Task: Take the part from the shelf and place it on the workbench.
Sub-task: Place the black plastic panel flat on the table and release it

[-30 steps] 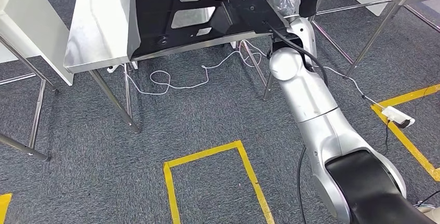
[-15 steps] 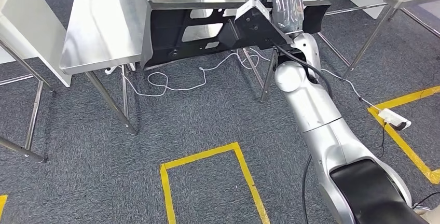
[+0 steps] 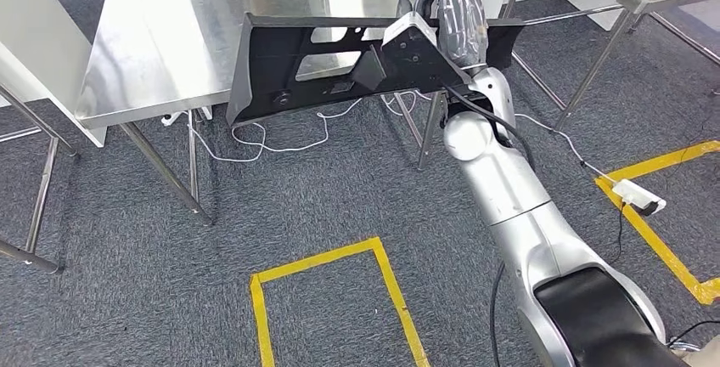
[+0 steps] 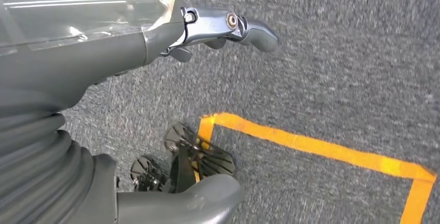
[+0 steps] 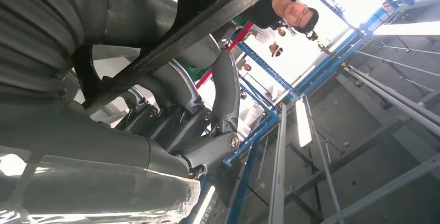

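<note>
Head view: right hand [image 3: 450, 12] gripping black part [image 3: 340, 65] at upper edge, near one end; long span extending sideways from hand, hanging above workbench [image 3: 170, 44] near edge. Risk: off-centre grip letting part swing, strike bench edge, slip. Left hand [image 4: 228, 24] hanging, holding nothing, fingers open.

Looked like a factory workshop or test hall: steel workbench [image 3: 170, 53] on grey carpet [image 3: 127, 299], yellow floor tape [image 3: 331, 256], loose white cable [image 3: 272, 142], blue steel racking [image 5: 270, 68] under a high roof.
</note>
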Robot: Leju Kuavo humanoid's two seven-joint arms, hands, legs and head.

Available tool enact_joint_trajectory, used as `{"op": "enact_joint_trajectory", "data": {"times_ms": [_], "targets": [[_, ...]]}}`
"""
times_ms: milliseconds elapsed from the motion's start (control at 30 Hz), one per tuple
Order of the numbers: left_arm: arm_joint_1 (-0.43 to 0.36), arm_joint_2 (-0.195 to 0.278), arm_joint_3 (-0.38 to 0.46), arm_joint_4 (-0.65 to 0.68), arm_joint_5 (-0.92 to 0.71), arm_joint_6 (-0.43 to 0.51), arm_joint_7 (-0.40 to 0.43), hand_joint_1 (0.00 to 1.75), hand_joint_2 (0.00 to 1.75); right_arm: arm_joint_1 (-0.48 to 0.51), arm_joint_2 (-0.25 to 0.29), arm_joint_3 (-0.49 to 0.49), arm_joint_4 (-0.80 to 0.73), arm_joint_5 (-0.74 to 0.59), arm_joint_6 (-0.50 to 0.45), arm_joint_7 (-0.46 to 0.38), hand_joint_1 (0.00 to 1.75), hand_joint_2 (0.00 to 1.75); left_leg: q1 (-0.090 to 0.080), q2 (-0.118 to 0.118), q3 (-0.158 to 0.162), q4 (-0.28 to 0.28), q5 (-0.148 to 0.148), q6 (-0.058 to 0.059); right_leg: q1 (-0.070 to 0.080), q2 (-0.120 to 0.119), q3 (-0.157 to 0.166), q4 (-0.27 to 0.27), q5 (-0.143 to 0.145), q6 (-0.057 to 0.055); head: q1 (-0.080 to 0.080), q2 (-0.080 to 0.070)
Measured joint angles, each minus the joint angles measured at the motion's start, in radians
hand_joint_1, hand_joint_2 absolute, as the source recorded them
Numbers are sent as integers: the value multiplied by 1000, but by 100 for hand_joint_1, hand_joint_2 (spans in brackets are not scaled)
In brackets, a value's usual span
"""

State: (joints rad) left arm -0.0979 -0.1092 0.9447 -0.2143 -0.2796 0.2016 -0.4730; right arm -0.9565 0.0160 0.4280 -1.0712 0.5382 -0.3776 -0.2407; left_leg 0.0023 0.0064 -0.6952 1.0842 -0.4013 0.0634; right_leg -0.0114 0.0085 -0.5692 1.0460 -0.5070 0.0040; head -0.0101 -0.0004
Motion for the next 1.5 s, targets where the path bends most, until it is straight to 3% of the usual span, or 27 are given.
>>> {"op": "enact_joint_trajectory", "data": {"times_ms": [67,167,200,267,333,367,400,433,467,533,600,667,733,800,867,900,967,1033,1167,1233,1300,1367,1400,1467,1500], "targets": [[-2,2,0,0,-2,0,1,0,175,2,0,-1,0,-1,1,-2,175,175,-13,4,18,-36,-7,13,1,-2,6,-2,5,13,-1,0],[-1,3,0,0,-1,0,3,0,175,-2,0,-5,1,-2,4,-3,175,175,-15,-2,58,-79,-6,16,0,-7,6,22,4,32,0,0],[-1,3,0,0,0,0,4,0,175,-7,-1,-6,1,-3,4,-4,175,175,-13,-5,69,-87,-5,16,-1,-8,-12,54,-13,30,0,0],[-3,2,0,0,1,0,6,0,175,-15,-1,-7,3,-6,5,-5,175,175,-11,-9,79,-90,-8,17,-4,-7,-78,162,-52,29,1,0],[-2,1,0,0,2,0,7,0,175,-12,-1,-7,7,-10,5,-7,175,175,-8,-15,87,-89,-17,14,-8,-7,-140,238,-65,44,0,0],[-1,0,0,0,2,0,7,0,175,-10,-1,-7,10,-10,4,-9,175,175,-6,-19,93,-89,-23,10,-10,-7,-150,230,-49,56,1,0],[0,-2,0,0,2,0,7,0,175,-8,-1,-7,12,-11,4,-11,175,175,-4,-22,101,-88,-29,5,-14,-7,-141,187,-19,68,1,0],[1,-3,0,0,2,0,7,0,175,-8,-1,-7,13,-11,4,-13,175,175,-2,-25,109,-86,-37,-1,-17,-7,-121,118,23,79,1,0],[1,-3,0,0,2,1,7,0,175,-8,-1,-8,15,-11,3,-14,175,175,-1,-27,116,-83,-45,-9,-18,-7,-101,53,55,83,2,0],[1,-3,0,0,2,1,7,0,175,-10,2,-7,18,-12,2,-17,175,175,-1,-28,119,-77,-59,-22,-15,-8,-71,-22,80,62,1,0],[0,-3,0,0,2,1,6,0,175,-10,6,-8,20,-12,2,-20,175,175,-1,-28,119,-71,-66,-32,-13,-8,-61,-27,76,31,-3,0],[1,-4,0,0,2,1,6,0,175,-12,9,-10,20,-12,1,-24,175,175,3,-25,114,-47,-73,-41,-18,-7,-50,-30,78,15,-6,0],[-1,-4,0,1,2,1,6,0,175,-16,14,-10,21,-12,1,-26,175,175,8,-18,66,32,-93,-52,-20,-7,-35,-32,70,2,-8,0],[-1,-4,0,1,2,1,6,0,175,-17,19,-10,22,-12,1,-27,175,175,13,-14,-10,138,-126,-63,-17,-7,-23,-32,58,-6,-9,0],[2,-4,0,1,2,1,6,0,175,-13,21,-10,25,-12,1,-27,175,175,17,-12,-56,169,-126,-67,-16,-6,-6,-32,43,-6,-9,0],[3,-4,0,1,3,1,6,0,175,-11,22,-10,26,-12,0,-27,175,175,18,-10,-56,140,-99,-66,-16,-6,5,-32,34,-5,-9,0],[4,-3,0,1,4,1,6,0,175,-10,26,-10,26,-10,-1,-27,175,175,18,-8,-21,21,-12,-60,-17,-5,27,-33,17,2,-9,0],[3,-2,0,1,3,1,7,0,175,-13,31,-10,25,-7,-3,-26,175,175,11,-6,8,-57,25,-49,-14,-5,41,-39,4,13,-9,0],[3,-2,0,1,1,0,6,0,175,-13,33,-12,20,4,-5,-18,175,175,2,-8,37,-78,20,-19,-4,-6,51,-15,-5,37,-9,0],[2,-3,0,1,-2,0,6,0,175,-18,32,-15,18,8,-5,-13,175,175,2,-11,56,-84,13,-6,-4,-6,9,60,-30,35,-8,0],[1,-3,0,1,-4,0,6,0,175,-18,30,-17,17,11,-6,-10,175,175,-1,-13,63,-84,4,3,-4,-6,-72,178,-66,28,-8,0],[1,-3,0,1,-5,0,6,0,175,-12,27,-20,17,14,-6,-7,175,175,-5,-18,75,-83,-9,7,-3,-6,-134,229,-80,29,-8,0],[1,-3,0,1,-5,0,6,0,175,-10,24,-22,17,15,-6,-7,175,175,-7,-21,83,-83,-16,7,-2,-6,-141,209,-64,35,-7,0],[2,-4,0,1,-5,0,6,0,175,-11,19,-24,17,15,-6,-6,175,175,-12,-25,105,-83,-33,4,1,-6,-113,83,22,46,-6,0],[2,-5,0,1,-5,0,6,0,175,-12,18,-25,17,15,-6,-6,175,175,-15,-27,114,-82,-41,2,3,-7,-98,23,59,43,-7,0]]}}
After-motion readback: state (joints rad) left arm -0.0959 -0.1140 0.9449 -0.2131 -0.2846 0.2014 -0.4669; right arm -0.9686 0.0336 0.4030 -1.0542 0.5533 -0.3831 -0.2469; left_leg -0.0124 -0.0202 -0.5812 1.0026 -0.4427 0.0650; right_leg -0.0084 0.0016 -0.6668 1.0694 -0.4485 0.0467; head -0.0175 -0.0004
